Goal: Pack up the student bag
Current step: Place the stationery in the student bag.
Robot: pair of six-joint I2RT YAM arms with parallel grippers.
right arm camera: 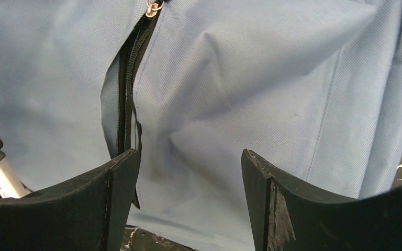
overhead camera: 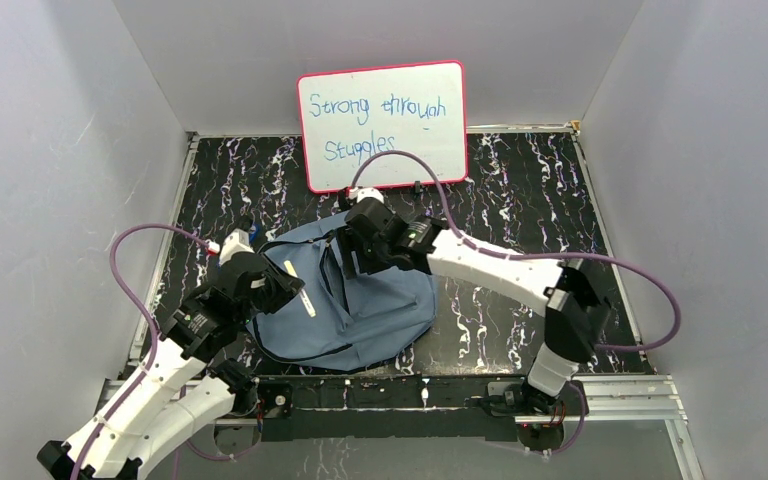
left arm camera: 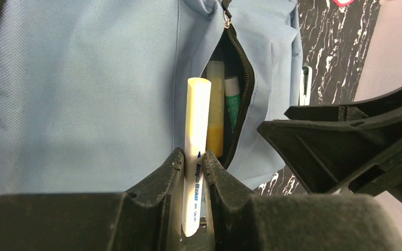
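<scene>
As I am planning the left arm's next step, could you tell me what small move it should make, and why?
Probably ease the left claw forward so the pale marker slides into the open pocket of the student bag. The claw is shut on the marker, which is beside the opening, where a yellow marker and a green marker lie. The right claw stands open.

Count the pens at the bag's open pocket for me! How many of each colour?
pale yellow pen, held in the left hand: 1
orange-yellow pen, inside the bag pocket: 1
green pen, inside the pocket: 1
Total: 3
</scene>
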